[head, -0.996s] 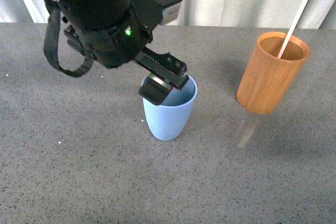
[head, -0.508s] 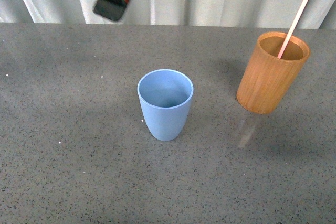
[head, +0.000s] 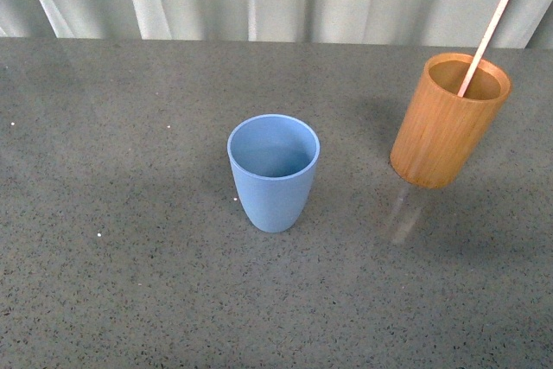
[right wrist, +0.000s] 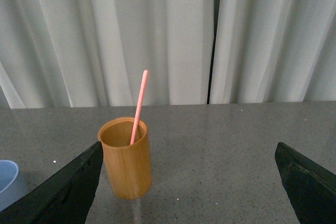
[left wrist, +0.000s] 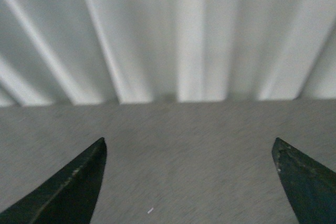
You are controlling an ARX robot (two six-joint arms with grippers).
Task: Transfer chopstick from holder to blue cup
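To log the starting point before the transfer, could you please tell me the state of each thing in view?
Cup: upright, empty.
Holder: upright, chopstick inside.
Chopstick: leaning in the holder, untouched.
Left hand: open, empty.
Right hand: open, empty, facing the holder.

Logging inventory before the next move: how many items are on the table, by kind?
blue cup: 1
holder: 1
chopstick, standing in the holder: 1
Total: 3
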